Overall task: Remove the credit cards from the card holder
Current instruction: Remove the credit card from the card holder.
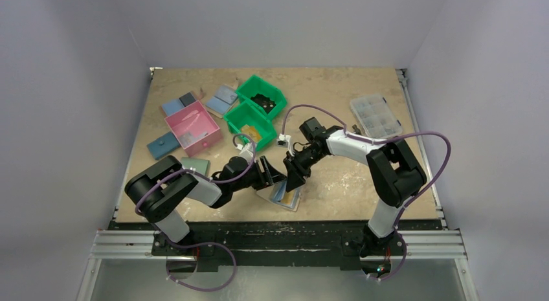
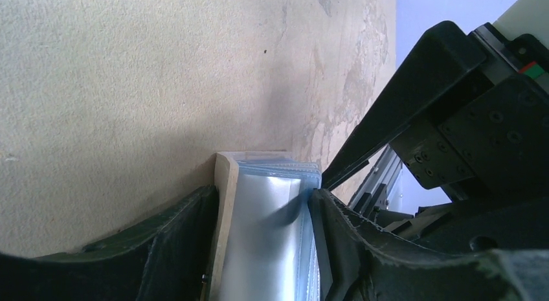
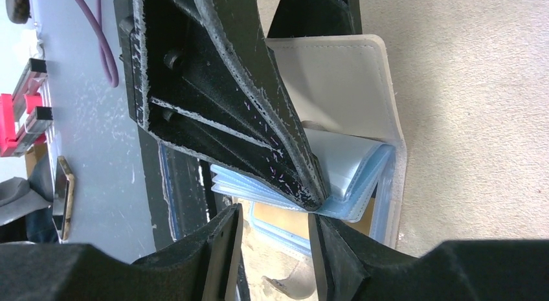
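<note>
The card holder (image 1: 289,199) lies open near the table's front edge, beige cover down. My left gripper (image 1: 269,176) is part open around its raised beige flap and clear blue sleeves (image 2: 265,217), one finger on each side. In the right wrist view the left finger (image 3: 226,100) pins the fanned sleeves against the pale cover (image 3: 343,81). My right gripper (image 3: 275,256) hovers just over the sleeves, open, with nothing between its fingers. A yellow-orange credit card (image 3: 278,217) shows inside a blue-edged sleeve below the gap. Other credit cards are hidden.
Two green bins (image 1: 262,97) and a pink box (image 1: 192,126) stand at the back left, with flat blue wallets (image 1: 171,107) and a sage-green one (image 1: 196,165) around them. A clear compartment box (image 1: 375,115) sits at the back right. The front table edge (image 1: 278,217) is close.
</note>
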Tool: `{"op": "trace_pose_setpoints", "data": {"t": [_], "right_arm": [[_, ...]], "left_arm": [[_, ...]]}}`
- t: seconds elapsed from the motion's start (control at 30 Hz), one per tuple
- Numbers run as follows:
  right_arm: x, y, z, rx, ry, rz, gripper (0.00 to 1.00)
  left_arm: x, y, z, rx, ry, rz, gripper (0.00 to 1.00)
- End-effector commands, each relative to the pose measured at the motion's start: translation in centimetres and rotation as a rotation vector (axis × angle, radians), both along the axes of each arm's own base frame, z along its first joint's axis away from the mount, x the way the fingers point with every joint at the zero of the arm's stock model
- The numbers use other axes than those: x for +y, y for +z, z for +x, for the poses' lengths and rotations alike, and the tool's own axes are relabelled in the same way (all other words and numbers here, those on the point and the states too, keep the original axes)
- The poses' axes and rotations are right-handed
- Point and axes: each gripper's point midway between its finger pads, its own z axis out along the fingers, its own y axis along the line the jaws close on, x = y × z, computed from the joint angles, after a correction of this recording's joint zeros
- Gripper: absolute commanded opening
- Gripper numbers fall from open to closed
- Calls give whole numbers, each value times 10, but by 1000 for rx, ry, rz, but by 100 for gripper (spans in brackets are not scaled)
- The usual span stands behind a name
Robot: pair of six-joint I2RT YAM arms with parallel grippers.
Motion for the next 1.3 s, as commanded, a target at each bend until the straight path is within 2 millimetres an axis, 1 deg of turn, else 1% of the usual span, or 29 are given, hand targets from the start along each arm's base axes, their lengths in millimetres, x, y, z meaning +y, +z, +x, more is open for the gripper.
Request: {"op": "trace_pose_setpoints", "data": {"t": [0.0,0.13,0.17,0.23,0.37,0.5,0.57,0.7,0.77,0.83,0.87,0.97,1.07,1.27], "right_arm": [[12,22,8,-72,32,102,49],[13,22,9,-69,28,102,44],[13,22,9,-68,25,100,42],[13,21,10,-68,20,95,34],[12,18,13,-72,2,78,28],[10,15,18,-80,-25,63,17],[9,14,21,-81,-40,55,14],[7,12,26,-89,-69,42,13],[6,12,28,-87,-77,41,14],[5,11,29,-87,-83,37,16],[5,11,30,-88,-86,36,17],[3,10,32,-86,-93,33,26],[1,10,32,-82,-92,34,34],[0,12,30,-74,-80,42,49]], "left_arm": [[-15,26,-5,-54,-62,-102,59],[-15,29,-5,-59,-61,-111,60],[-15,30,-4,-62,-60,-113,61],[-14,32,-4,-65,-58,-116,62],[-14,34,-5,-69,-56,-127,62],[-13,34,-6,-63,-51,-134,62],[-13,35,-7,-62,-54,-143,62],[-14,34,-7,-58,-52,-153,62],[-14,35,-7,-58,-51,-159,59],[-14,35,-7,-57,-50,-163,52],[-13,35,-7,-55,-48,-165,50],[-12,36,-7,-56,-42,-173,42],[-11,36,-7,-55,-35,-180,36],[-7,35,-7,-45,-9,-186,32]]}}
